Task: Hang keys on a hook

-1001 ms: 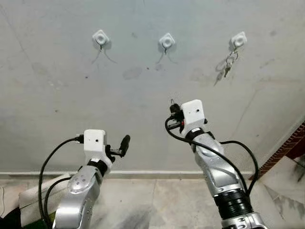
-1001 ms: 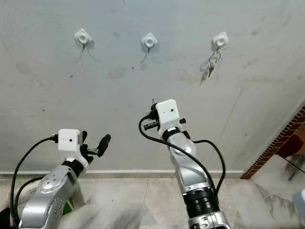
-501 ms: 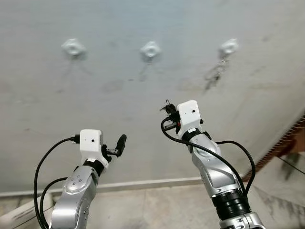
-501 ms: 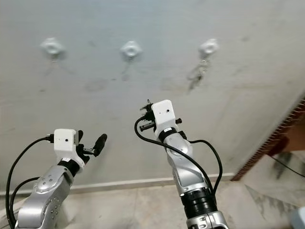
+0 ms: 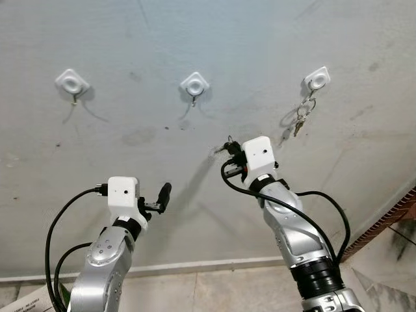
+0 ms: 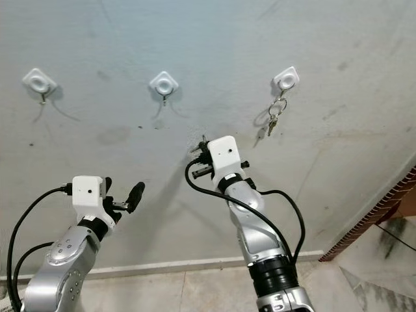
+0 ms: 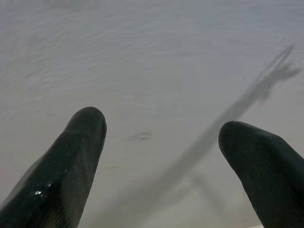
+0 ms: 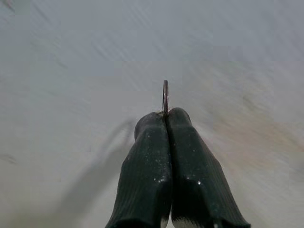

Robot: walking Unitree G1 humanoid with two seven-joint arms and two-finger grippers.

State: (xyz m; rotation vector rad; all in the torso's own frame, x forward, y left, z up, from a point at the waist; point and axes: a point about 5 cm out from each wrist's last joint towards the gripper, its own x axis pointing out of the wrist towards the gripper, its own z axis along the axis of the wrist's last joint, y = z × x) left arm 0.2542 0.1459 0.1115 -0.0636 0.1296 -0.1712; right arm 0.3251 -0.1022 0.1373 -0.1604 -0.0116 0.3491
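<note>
Just above my right hand (image 8: 166,116), pinched shut on a key ring (image 8: 165,97), sits the middle hook (image 5: 194,84); my left hand (image 7: 161,142) hangs open, lower.

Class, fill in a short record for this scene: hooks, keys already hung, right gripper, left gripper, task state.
hooks: three white wall hooks, left, middle, right
keys already hung: one bunch on right hook
right gripper: shut on key ring, raised below middle hook
left gripper: open, holding nothing, facing wall
task state: ring not yet on a hook
</note>
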